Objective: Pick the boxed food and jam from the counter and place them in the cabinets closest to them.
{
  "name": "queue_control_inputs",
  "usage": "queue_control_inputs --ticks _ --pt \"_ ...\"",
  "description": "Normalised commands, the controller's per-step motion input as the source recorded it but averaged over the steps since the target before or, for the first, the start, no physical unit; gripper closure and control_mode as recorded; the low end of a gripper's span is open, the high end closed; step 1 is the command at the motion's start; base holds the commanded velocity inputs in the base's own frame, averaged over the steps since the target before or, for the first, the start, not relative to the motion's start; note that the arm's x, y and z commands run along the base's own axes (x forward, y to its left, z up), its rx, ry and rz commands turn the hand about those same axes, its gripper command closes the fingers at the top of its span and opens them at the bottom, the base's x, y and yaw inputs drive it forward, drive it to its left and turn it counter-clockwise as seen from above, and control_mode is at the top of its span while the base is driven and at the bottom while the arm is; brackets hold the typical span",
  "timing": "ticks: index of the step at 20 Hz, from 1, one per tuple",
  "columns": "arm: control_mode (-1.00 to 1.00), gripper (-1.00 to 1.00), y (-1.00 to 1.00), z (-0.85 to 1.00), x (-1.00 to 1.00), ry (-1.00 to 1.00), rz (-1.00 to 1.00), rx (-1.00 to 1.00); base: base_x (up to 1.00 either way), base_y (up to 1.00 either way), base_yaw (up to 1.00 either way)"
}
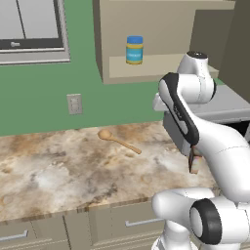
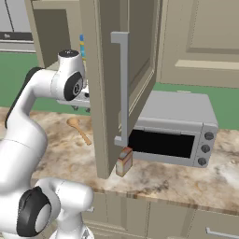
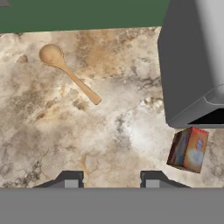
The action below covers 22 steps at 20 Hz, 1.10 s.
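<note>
Hazard: open, empty gripper [image 3: 109, 179] hovers over marbled beige counter [image 3: 65, 131]; small reddish-brown boxed food carton [image 3: 189, 149] beside grey toaster oven [image 3: 192, 65] risks toppling.

marbled stone counter [image 3: 52, 131] – smooth; wooden spoon [image 3: 70, 74] – matt; printed cardboard boxed food [image 3: 188, 148]

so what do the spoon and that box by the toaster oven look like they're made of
The pale tan long-handled spoon looks like matte wood: even tan colour, no shine. The small reddish-brown and whitish box looks like printed cardboard, with flat faces, sharp edges and coloured artwork; being rendered, neither is certain.
</note>
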Motion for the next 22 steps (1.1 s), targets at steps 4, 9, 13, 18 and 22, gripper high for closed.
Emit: queue_control_inputs --ticks 4,9,13,18,22 --pt "-1.0 -1.0 -0.16 0.0 -0.03 0.0 -0.02 0.02 0.0 0.0 0.0" --pt "-1.0 -1.0 -0.33 -0.01 -0.07 0.0 -0.05 0.03 0.0 0.0 0.0" --pt "-1.0 -1.0 -0.32 -0.06 -0.1 0.0 -0.07 0.01 0.0 0.0 0.0" --pt "-1.0 -1.0 -0.28 -0.14 -0.13 0.0 -0.07 0.0 0.0 0.0 0.0" --pt "-1.0 -1.0 -0.23 -0.22 -0.12 0.0 -0.05 -0.04 0.0 0.0 0.0"
